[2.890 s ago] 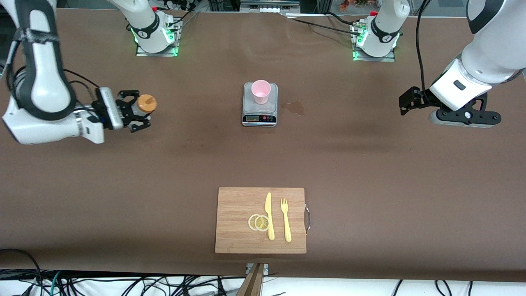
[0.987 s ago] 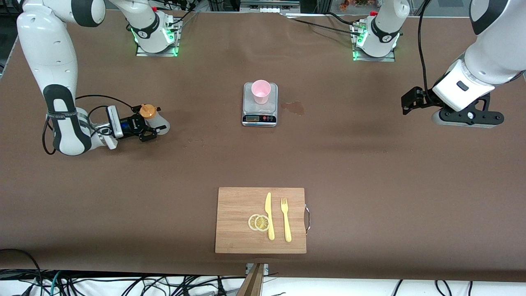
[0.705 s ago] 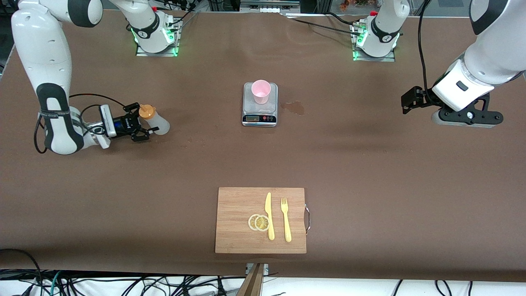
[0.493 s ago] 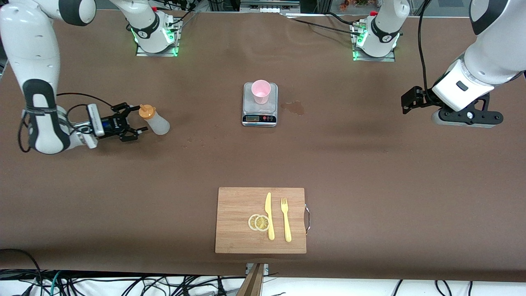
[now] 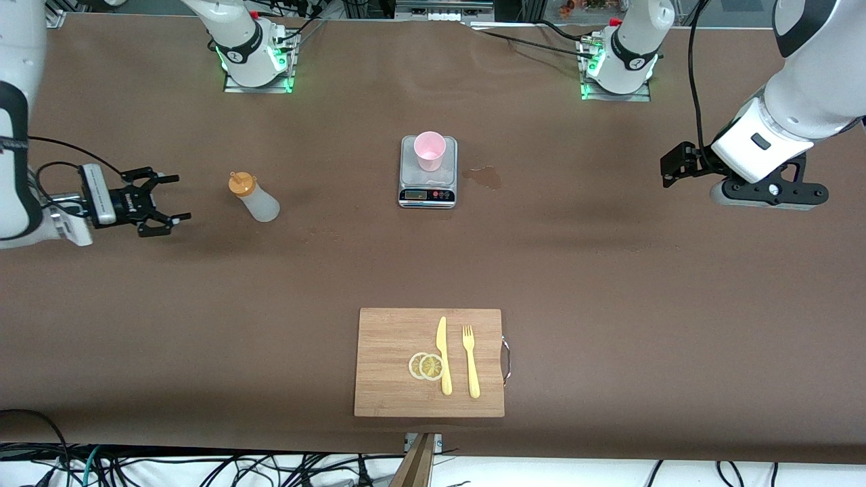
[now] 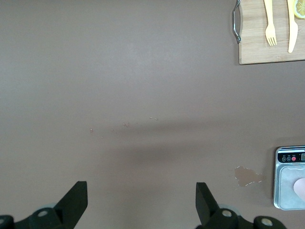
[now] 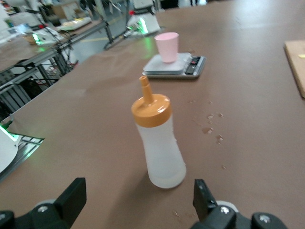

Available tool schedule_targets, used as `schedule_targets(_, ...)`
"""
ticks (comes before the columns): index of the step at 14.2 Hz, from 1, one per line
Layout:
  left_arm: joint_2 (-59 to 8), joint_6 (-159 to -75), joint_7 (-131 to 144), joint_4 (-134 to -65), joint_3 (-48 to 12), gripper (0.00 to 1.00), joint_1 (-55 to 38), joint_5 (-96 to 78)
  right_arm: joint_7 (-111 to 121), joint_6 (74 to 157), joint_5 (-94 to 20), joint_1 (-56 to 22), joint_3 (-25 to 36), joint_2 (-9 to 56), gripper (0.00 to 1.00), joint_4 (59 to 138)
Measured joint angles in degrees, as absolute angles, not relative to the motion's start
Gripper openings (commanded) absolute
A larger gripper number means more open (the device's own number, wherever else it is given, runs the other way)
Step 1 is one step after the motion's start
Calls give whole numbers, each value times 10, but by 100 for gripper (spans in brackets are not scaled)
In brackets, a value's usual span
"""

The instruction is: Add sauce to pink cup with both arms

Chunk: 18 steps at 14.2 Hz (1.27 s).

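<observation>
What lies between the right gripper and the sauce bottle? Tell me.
Nothing: the front view shows only bare brown table between the open right gripper and the upright sauce bottle; the right wrist view agrees.

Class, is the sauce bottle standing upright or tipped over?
Upright. The sauce bottle stands on its base on the table, orange cap on top, free of the open right gripper.

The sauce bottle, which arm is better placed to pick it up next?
Right. Its open tool sits beside the upright sauce bottle, while the left tool waits at the left arm's end of the table.
</observation>
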<state>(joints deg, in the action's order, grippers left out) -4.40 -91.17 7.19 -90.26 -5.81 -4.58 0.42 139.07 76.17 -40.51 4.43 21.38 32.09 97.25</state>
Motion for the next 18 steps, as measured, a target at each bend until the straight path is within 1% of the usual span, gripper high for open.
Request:
schedule_targets(4,-44,-912,72,-903,-58,100,-46,4,1121,801,-324,38,164,197,100,974)
schedule_targets(6,-44,-912,72,-903,-58,100,-46,4,994,822,-282,16,155,140,100,979)
schedule_targets(8,-44,-912,72,-903,-58,100,-46,4,873,846,-250,-12,153,96,100,987)
schedule_targets(10,-44,-912,72,-903,-58,100,-46,4,754,869,-230,-30,150,73,100,994)
schedule_targets(12,-44,-912,72,-903,-58,100,-46,4,656,909,-186,-49,149,58,100,995)
schedule_targets(14,-44,-912,72,-903,-58,100,-46,4,540,933,-137,-84,146,37,100,996)
schedule_targets(18,-44,-911,72,-903,-59,100,-46,4,330,937,-79,-129,143,-12,100,997)
